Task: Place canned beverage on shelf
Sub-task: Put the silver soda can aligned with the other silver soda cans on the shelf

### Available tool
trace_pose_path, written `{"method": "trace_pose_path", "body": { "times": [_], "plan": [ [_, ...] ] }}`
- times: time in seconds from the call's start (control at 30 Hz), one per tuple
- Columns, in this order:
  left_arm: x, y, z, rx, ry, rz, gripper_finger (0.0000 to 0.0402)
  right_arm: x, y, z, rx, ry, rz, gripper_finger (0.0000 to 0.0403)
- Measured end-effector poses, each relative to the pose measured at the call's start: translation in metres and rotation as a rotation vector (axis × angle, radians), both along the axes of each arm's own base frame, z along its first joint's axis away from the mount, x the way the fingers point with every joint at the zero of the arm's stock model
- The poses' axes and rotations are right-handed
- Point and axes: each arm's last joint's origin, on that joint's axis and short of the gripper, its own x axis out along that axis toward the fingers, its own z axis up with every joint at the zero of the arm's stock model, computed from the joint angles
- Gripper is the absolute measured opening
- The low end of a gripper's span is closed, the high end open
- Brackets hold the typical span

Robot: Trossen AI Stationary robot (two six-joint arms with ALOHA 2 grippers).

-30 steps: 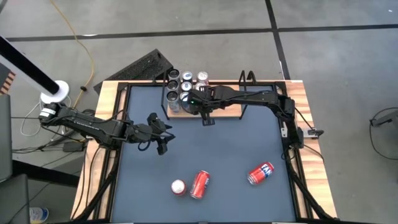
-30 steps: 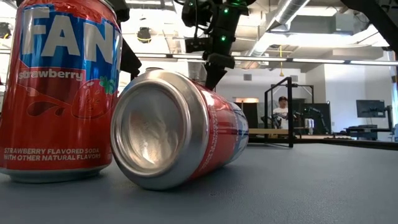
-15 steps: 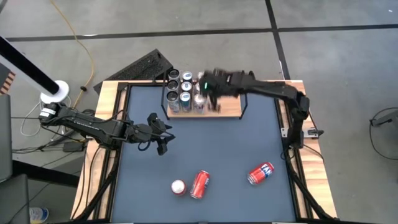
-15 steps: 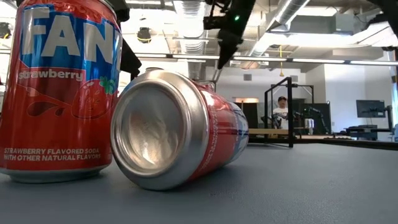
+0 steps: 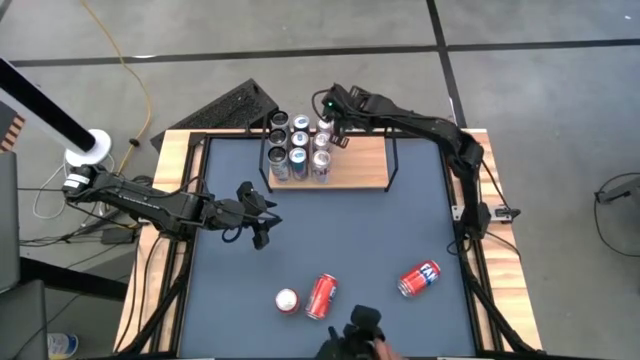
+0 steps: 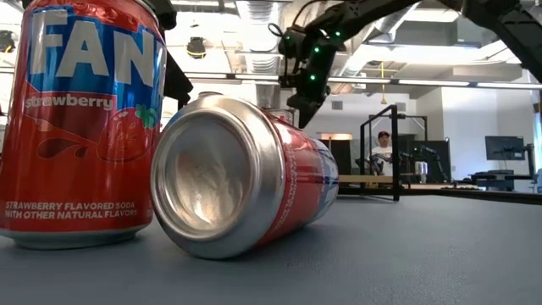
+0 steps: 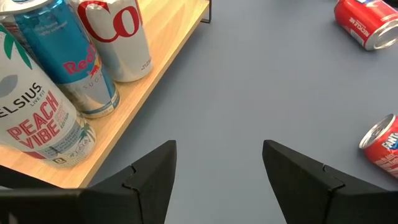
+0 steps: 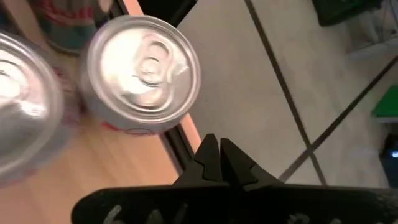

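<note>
1. A dark blue-grey surface [image 5: 340,240] with a light-wood rim sits on a grey concrete floor; in the low view an open workshop lies beyond it, with a person seated far off.
2. Nearest, three red cans wait on the surface: an upright can [image 5: 287,300] at near left, a can on its side [image 5: 321,296] just to its right, and a lying Fanta can [image 5: 419,279] farther right, apart from the others.
3. At middle left the left tool [image 5: 256,228] hovers over bare surface. Its fingers [image 7: 152,177] look parted in the wrist view; they stand partly open and hold nothing.
4. At the far edge is the shelf [image 5: 350,170], with nine cans [image 5: 299,148] standing on its left half; the right half is bare board.
5. The right tool [image 5: 335,122] hangs over the far rim of the shelf, just above the far-right can [image 8: 143,74] of the group, fingertips pressed together and empty.
6. Judgement: a placement looks finished and the right arm is still at the shelf. The next move calls for staying by the far-right can of the group and opening there.
</note>
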Motion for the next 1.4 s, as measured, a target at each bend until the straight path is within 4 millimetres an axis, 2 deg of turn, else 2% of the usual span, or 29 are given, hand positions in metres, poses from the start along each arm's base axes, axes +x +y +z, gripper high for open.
{"method": "trace_pose_path", "body": {
  "times": [0.1,0.23,0.33,0.43,0.53,0.67,0.73,0.87,0.97,1.13,1.3,1.4],
  "plan": [
    [0.0,0.0,0.0,-0.006,-0.002,0.003,0.0229,-0.003,-0.006,-0.001,0.037,-0.008,0.043,0.0],
    [0.0,0.0,0.0,-0.004,-0.002,0.007,0.0229,-0.015,-0.016,0.01,0.062,-0.049,0.091,0.0],
    [0.0,0.0,0.0,-0.001,-0.003,0.01,0.0229,-0.028,-0.039,0.011,0.128,-0.127,0.155,0.0],
    [0.0,0.0,0.0,-0.002,-0.003,0.01,0.0229,-0.041,-0.062,0.013,0.147,-0.22,0.14,0.0],
    [0.0,0.0,0.0,-0.008,-0.005,0.014,0.0229,-0.046,-0.069,0.016,0.129,-0.257,0.122,0.0],
    [0.0,0.0,0.0,-0.009,-0.006,0.016,0.0229,-0.046,-0.07,0.015,0.177,-0.293,0.159,0.0],
    [0.0,0.001,0.0,-0.003,-0.008,0.027,0.0229,-0.04,-0.07,0.01,0.175,-0.298,0.181,0.0],
    [0.0,0.001,0.001,-0.007,-0.017,0.038,0.0229,-0.033,-0.077,-0.004,0.18,-0.305,0.179,0.0],
    [0.0,0.001,0.001,-0.011,-0.02,0.04,0.0229,-0.034,-0.084,-0.009,0.204,-0.332,0.172,0.0],
    [0.0,0.001,0.001,-0.015,-0.021,0.038,0.0229,-0.032,-0.092,-0.028,0.238,-0.314,0.161,0.0],
    [0.0,0.001,0.001,-0.014,-0.021,0.039,0.0229,-0.023,-0.091,-0.045,0.295,-0.304,0.198,0.0],
    [0.0,0.001,0.001,-0.014,-0.021,0.039,0.0229,-0.021,-0.089,-0.047,0.29,-0.293,0.217,0.0]
  ]
}}
